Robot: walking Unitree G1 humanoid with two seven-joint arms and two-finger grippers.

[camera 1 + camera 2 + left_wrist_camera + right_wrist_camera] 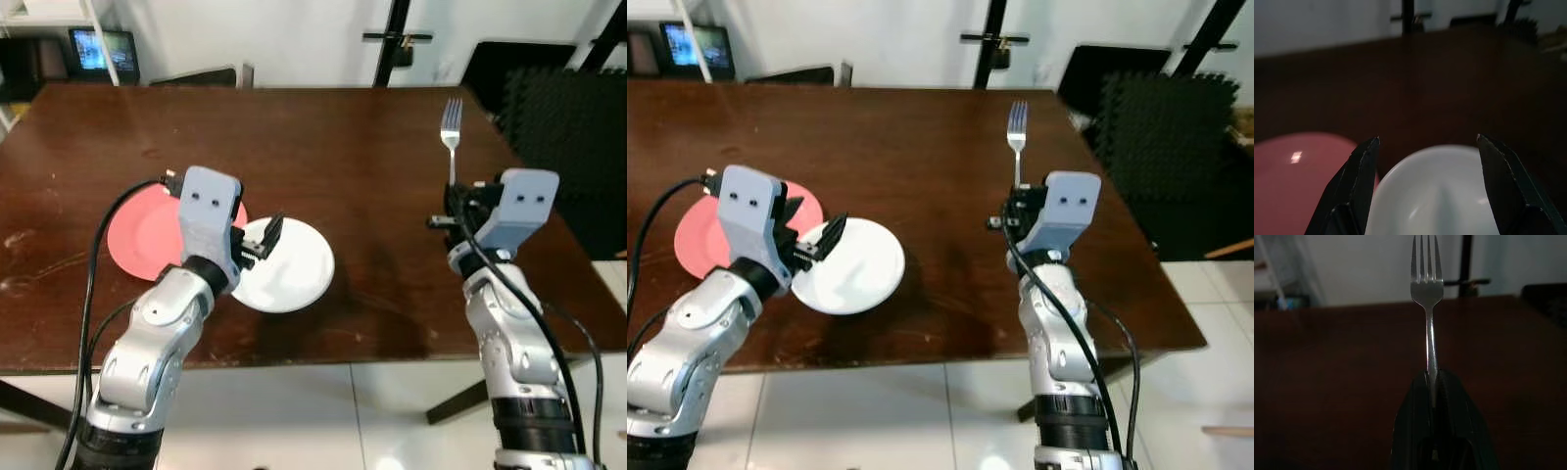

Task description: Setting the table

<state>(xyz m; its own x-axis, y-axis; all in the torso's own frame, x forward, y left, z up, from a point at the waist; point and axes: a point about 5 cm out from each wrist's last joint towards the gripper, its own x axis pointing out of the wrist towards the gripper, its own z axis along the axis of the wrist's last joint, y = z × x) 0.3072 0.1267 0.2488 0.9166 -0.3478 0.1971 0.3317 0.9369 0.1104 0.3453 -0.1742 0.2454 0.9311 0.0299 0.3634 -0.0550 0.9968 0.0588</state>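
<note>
A silver fork (pixel 451 132) is held roughly level, tines forward, its handle clamped at the end. A round white plate (pixel 294 269) lies flat on the brown table (pixel 343 147), its edge overlapping a pink plate (pixel 142 235) beside it.

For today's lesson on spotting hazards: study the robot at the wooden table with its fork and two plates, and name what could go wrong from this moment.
1. The right gripper pinches the fork low on its handle, tines forward; the long free end could swing or slip as it is lowered.
2. The white plate lies near the table's front edge, partly over the pink plate. The open left gripper hovers right over it; a nudge might push it off.
</note>
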